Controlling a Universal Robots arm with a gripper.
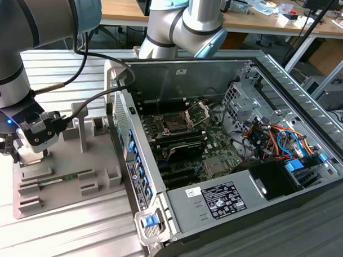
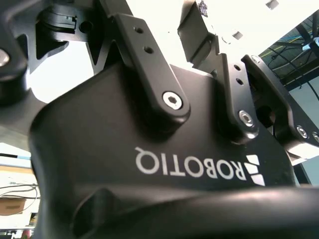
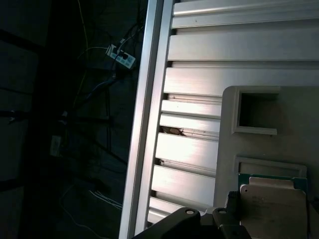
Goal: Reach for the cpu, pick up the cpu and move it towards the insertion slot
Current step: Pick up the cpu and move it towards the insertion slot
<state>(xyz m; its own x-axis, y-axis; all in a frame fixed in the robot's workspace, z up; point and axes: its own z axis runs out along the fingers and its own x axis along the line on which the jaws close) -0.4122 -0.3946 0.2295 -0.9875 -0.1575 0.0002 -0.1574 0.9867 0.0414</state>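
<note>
The gripper (image 1: 31, 141) hangs low over the grey fixture block (image 1: 97, 160), outside the computer case (image 1: 286, 76); it is part open. In the first wrist view the cpu (image 3: 273, 209) lies flat in a pocket of that block, close beneath the tool and partly cut off by the picture's edge. In the exterior view the insertion slot (image 1: 174, 124) sits at about three o'clock from the gripper, well apart, beyond the case wall.

The cpu (image 3: 273, 211) lies in a shallow recess of the grey holder (image 3: 294, 114) — near an empty square pocket (image 3: 258, 110) — on the ribbed aluminium table (image 3: 199, 64); the gripper (image 3: 219, 221) sits just beside the cpu's edge
</note>
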